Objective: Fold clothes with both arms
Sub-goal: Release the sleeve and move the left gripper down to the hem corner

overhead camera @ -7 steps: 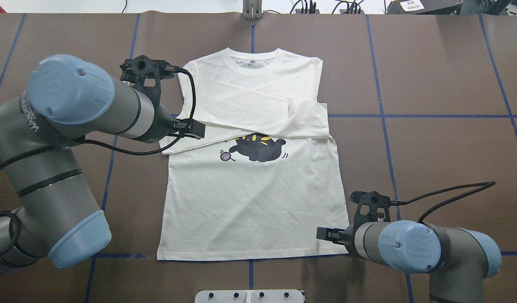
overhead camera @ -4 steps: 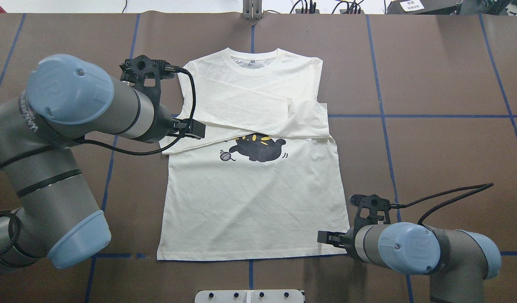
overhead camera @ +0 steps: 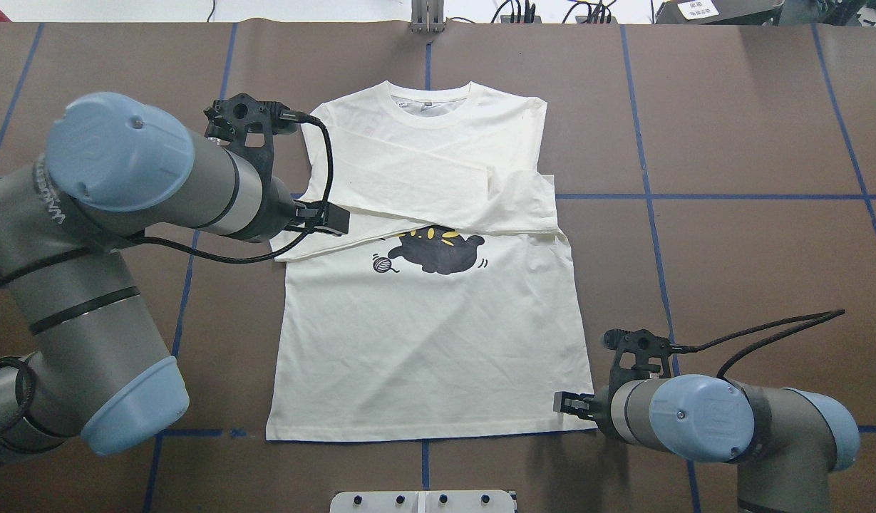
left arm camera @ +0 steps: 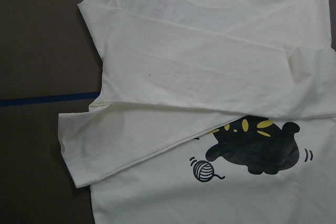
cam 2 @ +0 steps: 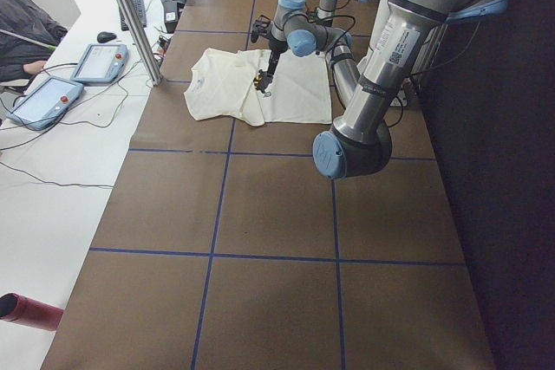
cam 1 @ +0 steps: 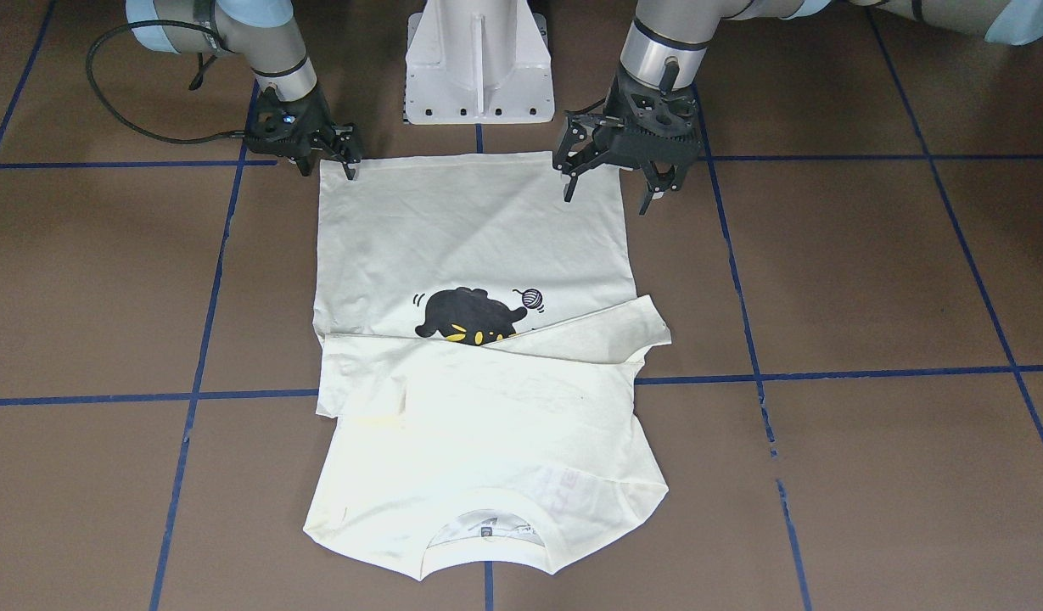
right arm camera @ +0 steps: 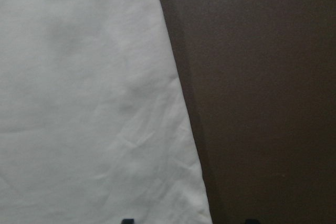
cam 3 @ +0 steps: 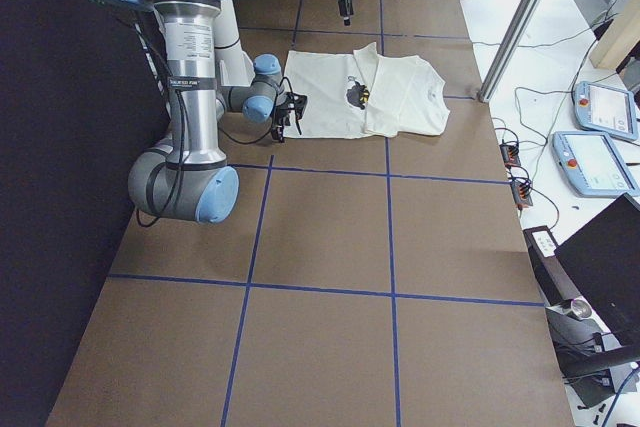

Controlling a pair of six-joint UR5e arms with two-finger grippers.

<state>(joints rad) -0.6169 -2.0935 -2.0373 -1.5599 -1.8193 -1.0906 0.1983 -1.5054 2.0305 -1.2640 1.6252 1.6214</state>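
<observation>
Both pairs of jaws stand wide, holding nothing; the right gripper (cam 1: 326, 159) sits low at one hem corner (overhead camera: 576, 426) of the cream cat-print T-shirt (overhead camera: 423, 342), set astride its side edge, while the left gripper (cam 1: 608, 188) seems to hang well above the cloth; the shirt lies flat on the brown table (overhead camera: 730, 249), print up, sleeves (overhead camera: 416, 189) crossed over the chest — so the hem-to-collar fold is likely in hand; next, each gripper must pinch its own corner.
</observation>
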